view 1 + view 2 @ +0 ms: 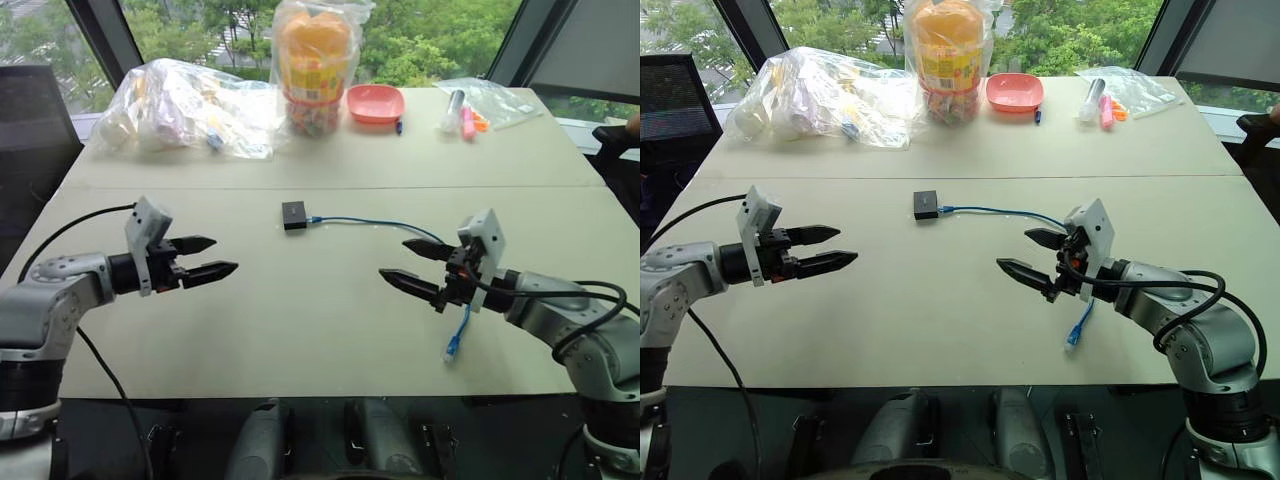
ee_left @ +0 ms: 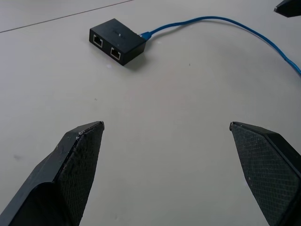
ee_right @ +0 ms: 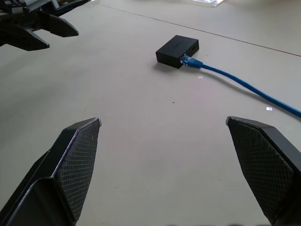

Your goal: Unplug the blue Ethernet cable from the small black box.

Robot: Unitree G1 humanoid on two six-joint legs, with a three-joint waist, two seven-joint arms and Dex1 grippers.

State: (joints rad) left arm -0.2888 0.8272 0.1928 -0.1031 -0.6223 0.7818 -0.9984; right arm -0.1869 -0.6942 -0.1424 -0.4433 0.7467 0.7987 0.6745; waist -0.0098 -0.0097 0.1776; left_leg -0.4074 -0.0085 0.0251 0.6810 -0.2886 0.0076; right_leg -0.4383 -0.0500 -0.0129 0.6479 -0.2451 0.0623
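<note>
Silver-grey rounded arm shells end in black wrists; each carries a white camera block (angular, with small screws) and black cross-hatched tapered fingers (image 2: 80, 160); black cables loop alongside.

A pale beige desk (image 1: 330, 330) was seen, made of two tops joined along a seam across its width. Behind its far edge, large windows (image 1: 430, 30) framed by dark slanted mullions (image 1: 100, 30) were lit by daylight, with green trees (image 1: 1060, 30) visible outside. A dark chair back (image 1: 675, 95) was placed off the far left corner. Dark flooring was glimpsed beside the left edge.
</note>
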